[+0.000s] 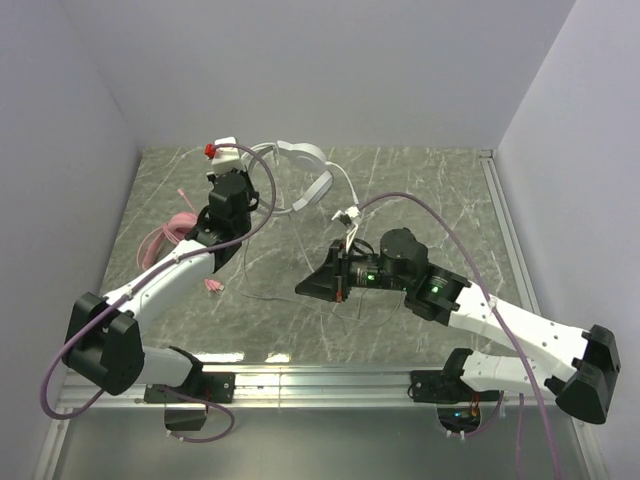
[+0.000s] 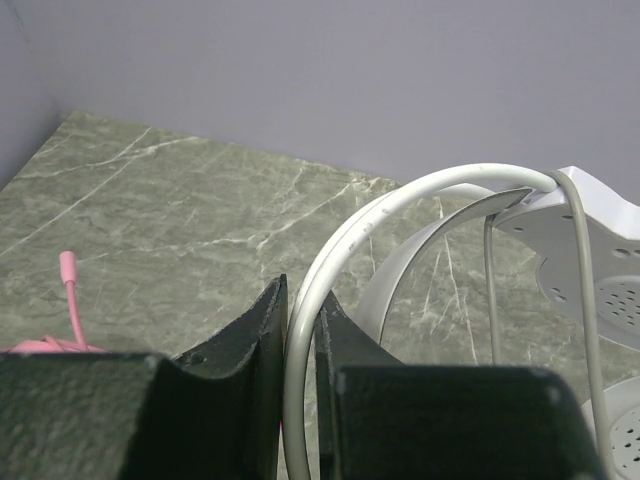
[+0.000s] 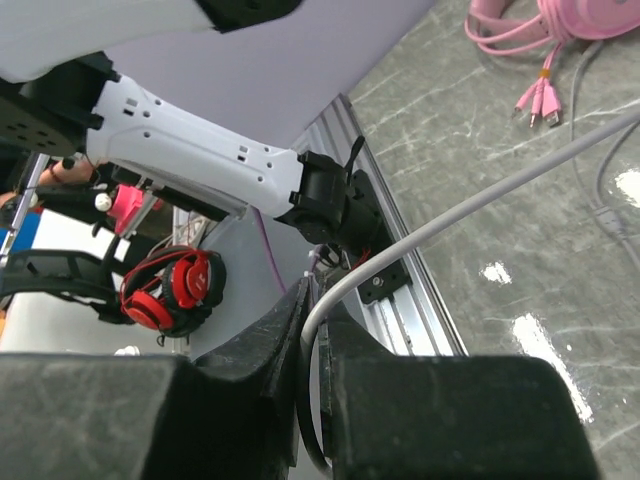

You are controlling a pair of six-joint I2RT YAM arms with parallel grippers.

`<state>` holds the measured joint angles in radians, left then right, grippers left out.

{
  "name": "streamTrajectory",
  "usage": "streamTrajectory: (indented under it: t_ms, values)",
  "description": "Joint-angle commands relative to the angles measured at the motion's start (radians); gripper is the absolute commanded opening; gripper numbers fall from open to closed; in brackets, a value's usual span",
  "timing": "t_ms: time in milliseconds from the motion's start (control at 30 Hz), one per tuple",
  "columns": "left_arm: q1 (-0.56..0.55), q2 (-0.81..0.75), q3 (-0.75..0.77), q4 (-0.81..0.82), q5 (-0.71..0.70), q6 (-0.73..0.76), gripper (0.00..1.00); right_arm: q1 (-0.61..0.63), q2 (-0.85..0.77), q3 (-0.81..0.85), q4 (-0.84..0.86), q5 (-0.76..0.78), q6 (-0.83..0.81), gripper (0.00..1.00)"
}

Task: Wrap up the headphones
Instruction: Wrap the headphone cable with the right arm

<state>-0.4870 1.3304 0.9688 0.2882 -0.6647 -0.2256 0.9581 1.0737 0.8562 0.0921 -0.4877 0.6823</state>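
Tabletop (image 1: 420,300): grey-green marble-look slab w/ pale veins, smooth, metal rail at near edge. Both arms are white plastic w/ black matte jaws.

White over-ear headset (image 1: 305,165) sits at back centre of tabletop. Its smooth, hard plastic band arches toward the L gripper and its long axis runs roughly L-R. Both cups are seen from left wrist cam, w/ perforated inner faces turned toward the lens.

All-pink over-ear headset (image 1: 170,235) lies at the far L side, well apart from the white one, its thin pink cable in loose loops beside it. Its pink plugs (image 3: 540,100) have orange collars; one pink tip (image 2: 68,265) points toward the back wall.

The white headset's band (image 2: 400,200) arcs from the white cup's top down to the L gripper (image 2: 300,300), whose jaws are narrow and pinch the band. Thin, round pale cable runs as a straight diagonal line above the marble into the R gripper (image 3: 312,310) at mid-tabletop, whose jaws are also narrow and clamped on the pale cable. R gripper points left.

Red-and-black headphones (image 3: 170,290) hang off the tabletop, past the rail.
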Motion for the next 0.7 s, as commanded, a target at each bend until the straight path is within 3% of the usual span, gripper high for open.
streamTrajectory:
  t_ms: [0, 167, 467, 667]
  values:
    - [0.018, 0.004, 0.007, 0.149, -0.039, -0.001, 0.00, 0.018, -0.080, 0.047, -0.023, -0.016, -0.020, 0.13]
    - [0.019, 0.035, 0.013, 0.154, -0.038, 0.020, 0.00, 0.018, -0.145, 0.107, -0.119, 0.037, -0.066, 0.13]
    - [0.019, 0.044, 0.010, 0.172, 0.011, 0.110, 0.00, -0.001, -0.221, 0.257, -0.417, 0.267, -0.171, 0.12]
    - [0.018, 0.004, -0.033, 0.186, 0.190, 0.271, 0.00, -0.039, -0.261, 0.283, -0.495, 0.394, -0.210, 0.12]
